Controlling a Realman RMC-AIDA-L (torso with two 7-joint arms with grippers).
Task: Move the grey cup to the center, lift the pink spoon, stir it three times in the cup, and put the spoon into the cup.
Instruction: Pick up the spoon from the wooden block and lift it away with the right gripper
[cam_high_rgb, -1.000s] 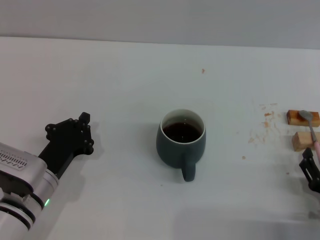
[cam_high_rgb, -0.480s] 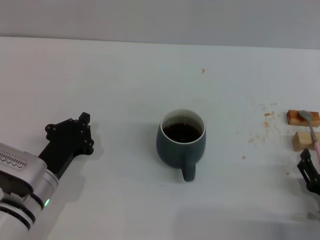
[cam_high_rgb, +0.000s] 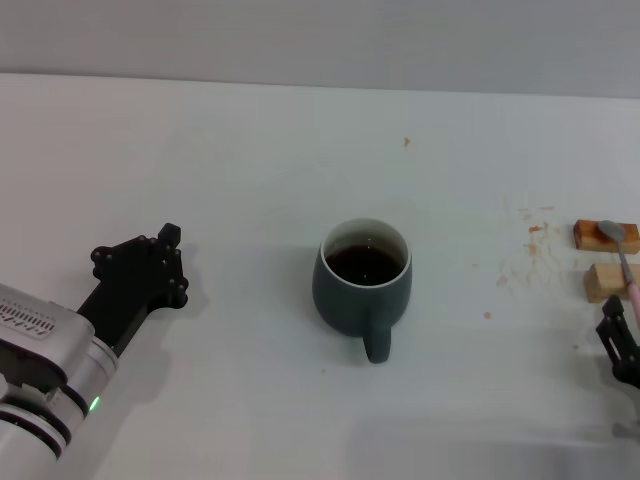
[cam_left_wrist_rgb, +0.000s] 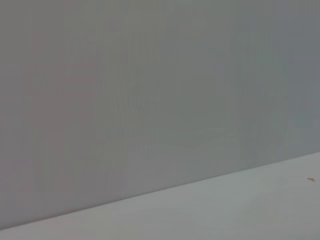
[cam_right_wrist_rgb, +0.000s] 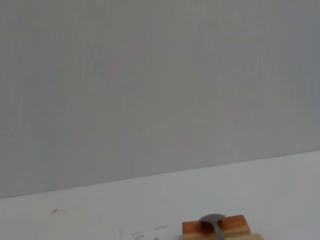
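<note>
The grey cup (cam_high_rgb: 364, 281) stands near the middle of the white table with its handle toward me and dark liquid inside. The pink spoon (cam_high_rgb: 624, 262) lies at the far right across two small wooden blocks, its silver bowl on the farther block. That bowl also shows in the right wrist view (cam_right_wrist_rgb: 212, 220). My right gripper (cam_high_rgb: 620, 340) is at the right edge, just on the near side of the spoon's handle end and partly cut off. My left gripper (cam_high_rgb: 150, 268) rests low over the table, well left of the cup.
Two tan wooden blocks (cam_high_rgb: 586, 236) (cam_high_rgb: 600, 283) sit under the spoon, with crumbs and specks (cam_high_rgb: 530, 245) on the table beside them. The left wrist view shows only the wall and a strip of table (cam_left_wrist_rgb: 250, 210).
My right gripper has shifted very slightly near the spoon's handle end. The cup, the spoon and my left arm have not moved.
</note>
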